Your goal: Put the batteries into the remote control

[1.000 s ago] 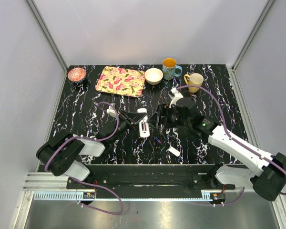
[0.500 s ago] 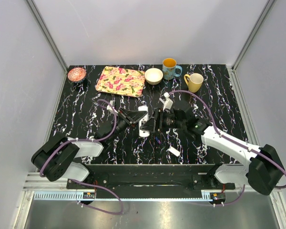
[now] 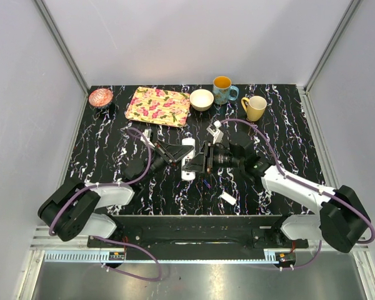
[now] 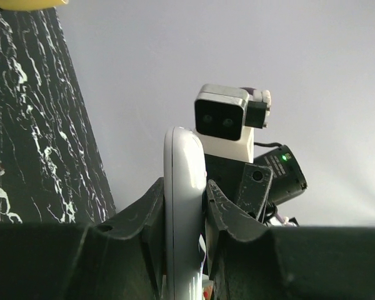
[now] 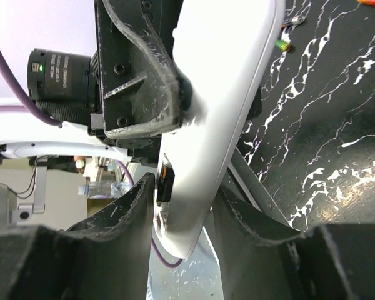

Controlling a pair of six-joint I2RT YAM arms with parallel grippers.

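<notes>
The white remote control is held off the table at mid-table, and my left gripper is shut on it from the left. In the left wrist view the remote control stands edge-on, pinched in the left gripper. My right gripper reaches in from the right, and its jaws straddle the remote's lower end with narrow gaps. A dark, orange-banded battery sits in the open compartment beside the right gripper. A small loose battery lies on the table below.
A loose white cover piece lies near the front. Along the back stand a pink bowl, a floral tray, a white bowl, a blue mug and a yellow mug.
My right arm has swung left to the remote, and its jaws have narrowed around the remote's end. The left gripper has kept its hold, shifting slightly up and back.
</notes>
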